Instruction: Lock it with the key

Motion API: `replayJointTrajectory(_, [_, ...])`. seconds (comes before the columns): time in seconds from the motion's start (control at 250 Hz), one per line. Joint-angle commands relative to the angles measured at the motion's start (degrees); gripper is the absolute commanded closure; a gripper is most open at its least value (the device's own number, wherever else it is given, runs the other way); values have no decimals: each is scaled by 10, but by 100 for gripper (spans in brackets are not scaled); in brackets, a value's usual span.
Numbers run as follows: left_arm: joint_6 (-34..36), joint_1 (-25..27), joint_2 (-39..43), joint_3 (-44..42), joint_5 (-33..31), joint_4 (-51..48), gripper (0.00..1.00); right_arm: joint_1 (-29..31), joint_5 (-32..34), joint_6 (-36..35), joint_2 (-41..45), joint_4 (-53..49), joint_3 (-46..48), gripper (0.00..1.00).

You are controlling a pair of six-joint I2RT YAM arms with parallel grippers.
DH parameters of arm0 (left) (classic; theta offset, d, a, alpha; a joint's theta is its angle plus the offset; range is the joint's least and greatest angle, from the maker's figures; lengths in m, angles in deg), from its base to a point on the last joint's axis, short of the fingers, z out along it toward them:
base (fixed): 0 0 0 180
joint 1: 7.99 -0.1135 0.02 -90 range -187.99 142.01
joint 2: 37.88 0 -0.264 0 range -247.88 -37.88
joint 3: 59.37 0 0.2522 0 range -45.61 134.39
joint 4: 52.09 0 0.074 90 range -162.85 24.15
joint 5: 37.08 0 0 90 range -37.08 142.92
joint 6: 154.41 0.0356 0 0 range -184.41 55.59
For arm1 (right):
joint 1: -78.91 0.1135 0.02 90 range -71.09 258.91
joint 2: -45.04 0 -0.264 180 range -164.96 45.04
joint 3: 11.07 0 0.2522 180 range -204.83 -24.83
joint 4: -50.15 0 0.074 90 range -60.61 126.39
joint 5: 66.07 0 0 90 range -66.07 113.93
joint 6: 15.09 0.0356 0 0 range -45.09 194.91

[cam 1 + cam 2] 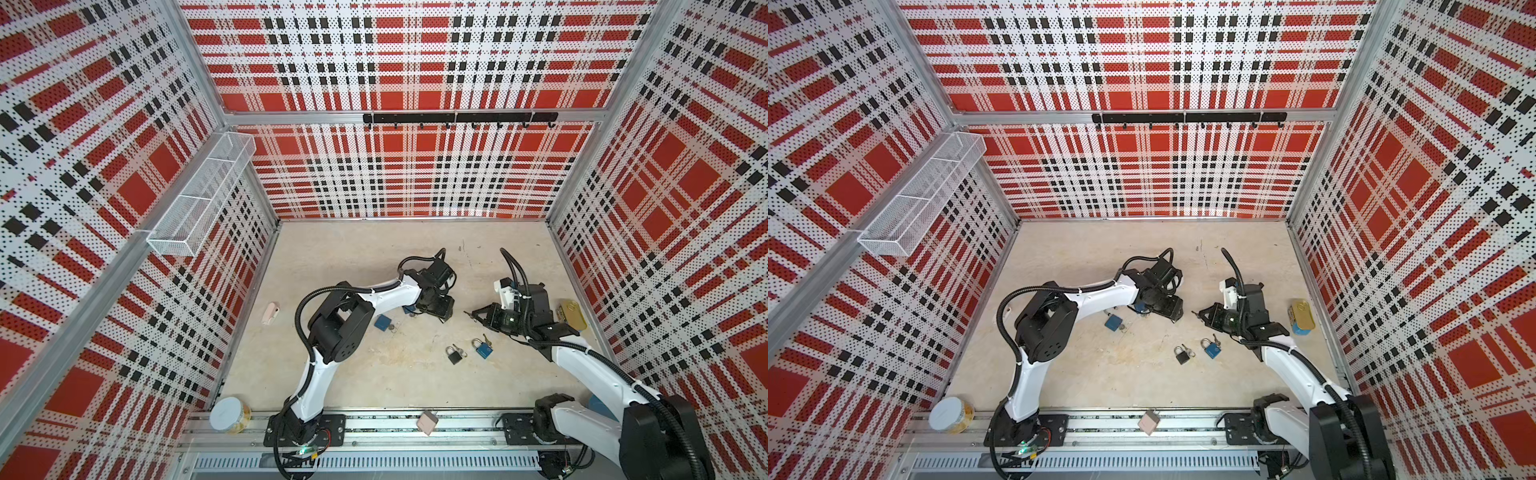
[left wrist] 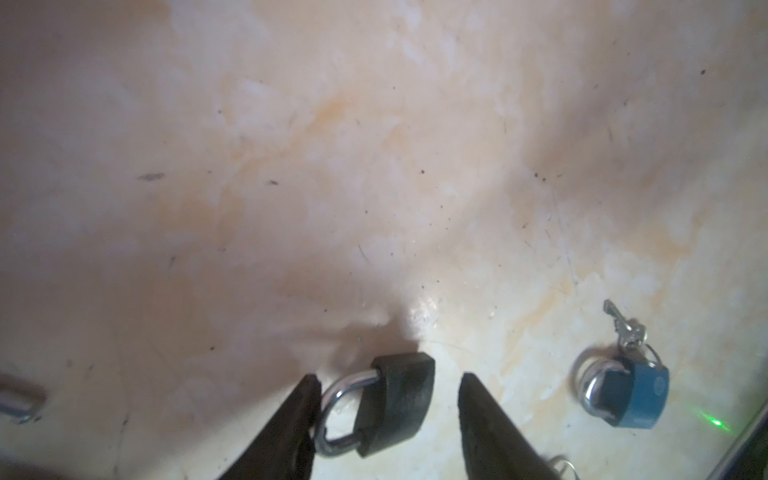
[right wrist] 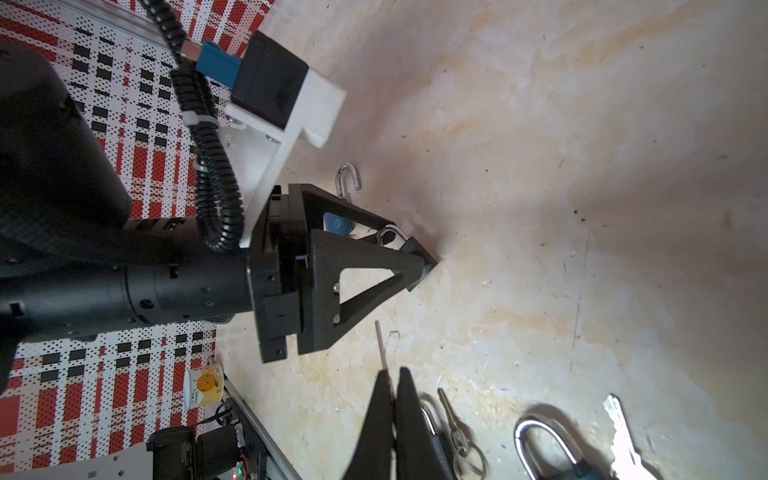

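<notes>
A black padlock [image 2: 399, 399] with a silver shackle lies on the beige table between the fingers of my left gripper [image 2: 388, 375]. That gripper is open. One finger touches the shackle, and the other stands apart from the lock's body. In both top views the left gripper [image 1: 442, 313] points down at the table's middle and hides this lock. My right gripper [image 3: 395, 372] is shut on a thin silver key [image 3: 380, 343], whose tip sticks out past the fingertips. In a top view the right gripper [image 1: 476, 316] points its key [image 1: 468, 313] towards the left gripper, a short gap away.
Several other padlocks lie around: a black one [image 1: 453, 355] and a blue one [image 1: 482, 348] with keys in front of the right gripper, and a blue one [image 1: 383, 322] beside the left arm. A gold tin [image 1: 571, 313] sits far right. A white-lidded jar [image 1: 227, 413] stands front left.
</notes>
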Motion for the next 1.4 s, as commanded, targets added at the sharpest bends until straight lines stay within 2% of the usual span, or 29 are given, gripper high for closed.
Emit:
replayJointTrajectory(0.0, [28,14,-14,16,-39,-25,44,1,-3,-4,2,22,6,100])
replayJointTrajectory(0.164, [38,20,-19,14,-57,-36,44,1,-1,-4,7,18,8,100])
replayJointTrajectory(0.312, [43,22,15,-24,-73,9,43,1,1,-3,9,17,8,100])
replayJointTrajectory(0.436, [19,0,38,-69,-4,74,43,1,2,-1,8,19,8,100])
replayJointTrajectory(0.58, [-55,-37,63,-137,87,184,43,1,0,2,9,21,7,100])
replayJointTrajectory(0.764, [-80,-50,76,-166,144,239,43,1,-2,4,7,25,9,100])
replayJointTrajectory(0.852, [-68,-41,78,-162,130,235,43,1,-5,8,6,31,10,100])
replayJointTrajectory(0.98, [13,-1,68,-113,98,148,43,1,-6,8,4,32,10,100])
replayJointTrajectory(1.04, [14,5,62,-110,111,141,43,1,-7,8,4,33,9,100])
replayJointTrajectory(1.136, [-14,-7,66,-141,144,198,43,1,-8,8,7,33,10,100])
replayJointTrajectory(1.293, [-34,-20,78,-156,137,225,43,1,-3,9,12,30,14,100])
replayJointTrajectory(1.397, [-26,-14,77,-144,91,197,43,1,-1,11,6,35,18,100])
